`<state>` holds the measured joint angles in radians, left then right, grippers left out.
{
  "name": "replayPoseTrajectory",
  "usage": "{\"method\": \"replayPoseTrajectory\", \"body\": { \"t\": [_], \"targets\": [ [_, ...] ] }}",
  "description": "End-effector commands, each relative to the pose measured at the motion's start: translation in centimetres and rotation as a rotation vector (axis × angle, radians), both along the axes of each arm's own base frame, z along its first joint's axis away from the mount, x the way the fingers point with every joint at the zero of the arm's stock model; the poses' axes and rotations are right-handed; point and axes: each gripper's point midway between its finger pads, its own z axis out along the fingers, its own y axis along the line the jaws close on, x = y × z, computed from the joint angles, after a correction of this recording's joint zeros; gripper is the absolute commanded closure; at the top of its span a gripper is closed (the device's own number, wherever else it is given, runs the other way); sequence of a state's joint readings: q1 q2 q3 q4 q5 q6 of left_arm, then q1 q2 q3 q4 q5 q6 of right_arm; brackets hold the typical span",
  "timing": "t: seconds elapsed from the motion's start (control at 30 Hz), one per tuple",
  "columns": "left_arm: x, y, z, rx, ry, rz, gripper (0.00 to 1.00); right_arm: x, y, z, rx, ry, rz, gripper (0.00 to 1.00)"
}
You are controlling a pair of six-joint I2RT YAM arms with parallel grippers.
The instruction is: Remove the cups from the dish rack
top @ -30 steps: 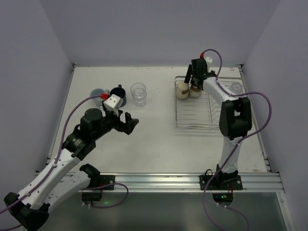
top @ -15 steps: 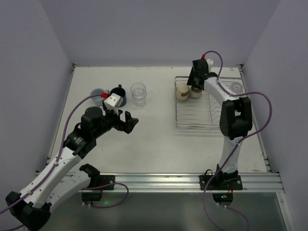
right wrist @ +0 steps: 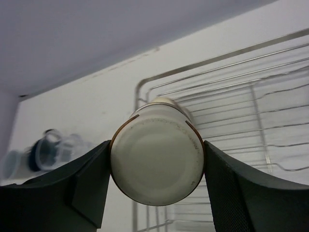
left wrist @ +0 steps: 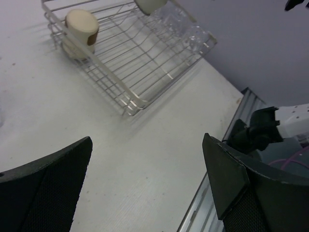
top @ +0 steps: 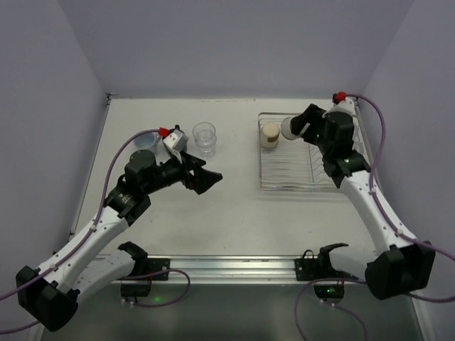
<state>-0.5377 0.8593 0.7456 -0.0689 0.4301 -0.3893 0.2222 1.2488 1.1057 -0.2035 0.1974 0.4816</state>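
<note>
While the silver dish rack (top: 293, 172) sits far right on the table (top: 234, 213), the left gripper (top: 207, 179) hangs with jaws apart and the right gripper (top: 296, 126) clamps a brown, cream-topped cup (right wrist: 155, 163) sideways above the rack. It is best lifted clear before being carried left.

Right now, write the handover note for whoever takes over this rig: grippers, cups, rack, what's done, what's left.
Grippers: the left gripper is open and empty, above the table to the left of the dish rack. The right gripper is shut on a brown cup, which is lifted over the rack's far end and tipped on its side.
In the rack: a second brown cup in the far left corner, and something clear, probably glass, in the far right corner.
On the table: a clear tumbler and a light blue mug.
Done: those two are out.
Left: set down the held cup, then empty the rack.
</note>
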Motion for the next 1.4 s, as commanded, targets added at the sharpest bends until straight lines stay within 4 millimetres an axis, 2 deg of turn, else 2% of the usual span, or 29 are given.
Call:
{"method": "replayPoseTrajectory", "body": {
  "t": [0.0,0.03,0.07,0.1,0.17,0.2,0.27,0.3,0.4,0.53,0.63,0.67,0.77,0.8,0.83,0.87,0.9,0.93,0.97,1.0,1.03,1.07,1.1,1.13,1.17,1.23,1.27,1.33,1.37],
  "targets": [
    [-1.4,-3.1,4.1,-0.201,-0.016,-0.166,0.0,-3.1,6.5,2.5,0.303,-0.127,0.295,0.73],
    [-1.8,-3.6,5.1,-0.248,-0.024,-0.207,0.0,-5.6,9.0,3.5,0.422,-0.162,0.432,0.73],
    [-1.9,-4.1,5.3,-0.265,-0.017,-0.226,0.02,-6.8,10.0,3.9,0.474,-0.17,0.49,0.73],
    [-1.7,-4.5,4.9,-0.274,0.002,-0.237,0.06,-8.0,11.0,3.2,0.523,-0.152,0.542,0.73],
    [-1.6,-5.1,5.7,-0.32,0.009,-0.254,0.08,-10.9,13.7,5.8,0.629,-0.199,0.693,0.73],
    [-1.2,-5.5,5.3,-0.325,0.03,-0.257,0.1,-11.7,14.4,5.7,0.653,-0.192,0.725,0.73],
    [-0.9,-6.2,5.2,-0.349,0.066,-0.277,0.12,-13.8,16.3,7.1,0.712,-0.21,0.814,0.73],
    [-0.8,-6.4,5.4,-0.359,0.063,-0.284,0.13,-14.6,17.1,6.6,0.734,-0.193,0.845,0.73],
    [-0.3,-7.0,4.9,-0.368,0.102,-0.277,0.18,-15.5,17.8,7.1,0.818,-0.21,0.898,0.73],
    [-0.1,-7.2,4.7,-0.366,0.108,-0.267,0.23,-15.0,18.2,5.6,0.827,-0.166,0.892,0.73],
    [-0.4,-7.5,5.1,-0.377,0.097,-0.286,0.41,-14.7,18.8,4.9,0.836,-0.14,0.895,0.72],
    [-0.4,-7.7,5.1,-0.378,0.097,-0.291,0.58,-14.4,19.2,4.1,0.84,-0.111,0.894,0.72],
    [-0.4,-7.9,5.4,-0.384,0.082,-0.295,0.81,-14.1,19.9,3.3,0.869,-0.083,0.906,0.7],
    [-0.2,-7.9,5.4,-0.383,0.079,-0.286,0.86,-14.2,20.0,3.5,0.881,-0.087,0.915,0.68],
    [-0.1,-7.9,5.4,-0.379,0.074,-0.282,0.91,-14.2,20.2,3.2,0.885,-0.077,0.916,0.66],
    [0.0,-7.8,5.4,-0.371,0.068,-0.275,1.0,-14.1,20.3,2.9,0.885,-0.066,0.915,0.58],
    [0.7,-7.6,4.5,-0.331,0.072,-0.231,1.0,-14.1,20.3,2.6,0.882,-0.061,0.911,0.5],
    [1.2,-7.4,5.0,-0.314,0.055,-0.198,1.0,-14.1,20.2,2.4,0.878,-0.058,0.909,0.38],
    [1.8,-6.9,5.0,-0.283,0.043,-0.155,1.0,-14.1,20.2,2.1,0.87,-0.05,0.906,0.24],
    [3.3,-5.8,2.7,-0.175,0.068,-0.038,1.0,-14.1,20.2,1.3,0.836,-0.024,0.892,0.06],
    [4.2,-5.0,3.4,-0.141,0.05,0.024,1.0,-13.9,20.1,0.9,0.813,-0.01,0.879,0.01],
    [4.7,-4.0,3.0,-0.092,0.046,0.081,1.0,-13.8,20.0,0.6,0.79,0.003,0.868,0.01],
    [5.5,-2.0,0.1,0.049,0.091,0.187,1.0,-13.7,19.9,-0.7,0.747,0.037,0.851,0.01],
    [6.1,-0.9,0.5,0.095,0.084,0.241,1.0,-13.8,19.6,-0.7,0.73,0.035,0.843,0.01],
    [5.7,0.4,-1.3,0.178,0.124,0.278,1.0,-13.6,19.3,-1.1,0.712,0.038,0.82,0.01],
    [6.3,2.9,-2.3,0.294,0.114,0.38,1.0,-13.8,19.0,-1.9,0.67,0.053,0.807,0.01],
    [5.8,4.7,-3.9,0.387,0.155,0.428,1.0,-13.8,18.8,-2.1,0.653,0.058,0.802,0.01],
    [5.3,6.4,-5.4,0.488,0.186,0.456,1.0,-14.2,18.6,-2.8,0.622,0.072,0.803,0.01],
    [4.5,7.7,-6.9,0.57,0.23,0.474,1.0,-14.1,18.4,-3.0,0.612,0.072,0.792,0.01]
  ]
}}
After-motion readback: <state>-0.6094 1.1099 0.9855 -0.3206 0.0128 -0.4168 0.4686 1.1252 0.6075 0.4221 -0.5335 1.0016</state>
